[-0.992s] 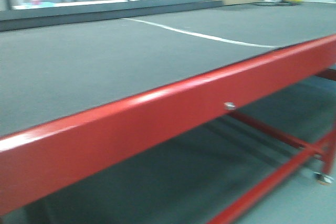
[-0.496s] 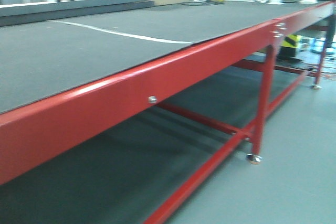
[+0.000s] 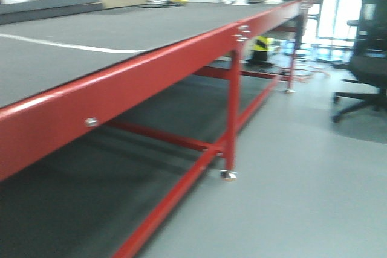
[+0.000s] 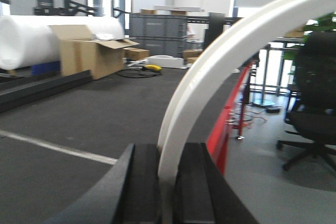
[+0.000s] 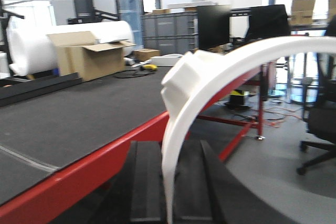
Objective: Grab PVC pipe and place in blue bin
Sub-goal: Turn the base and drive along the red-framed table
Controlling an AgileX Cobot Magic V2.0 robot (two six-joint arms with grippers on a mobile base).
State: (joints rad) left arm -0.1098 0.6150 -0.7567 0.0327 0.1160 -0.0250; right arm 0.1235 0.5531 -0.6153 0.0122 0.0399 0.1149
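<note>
A white curved PVC pipe [image 4: 220,56] arcs up and to the right out of my left gripper [image 4: 169,153], whose black jaws are shut on its lower end. In the right wrist view a white curved PVC pipe [image 5: 220,64] with a thicker fitting on it [image 5: 186,74] rises from my right gripper [image 5: 170,150], also shut on it. I cannot tell whether both hold the same piece. Neither gripper shows in the front view. The blue bin is out of view.
A long table with a red frame [image 3: 121,83] and a dark mat runs along the left, its leg [image 3: 231,119] on the grey floor. An office chair [image 3: 363,70] stands at the right. A cardboard box [image 4: 89,53] and a white roll [image 4: 31,38] lie beyond the table.
The front view has swung right along the red table. The table leg, open floor and office chair have come into sight, and the white line on the mat has slid left.
</note>
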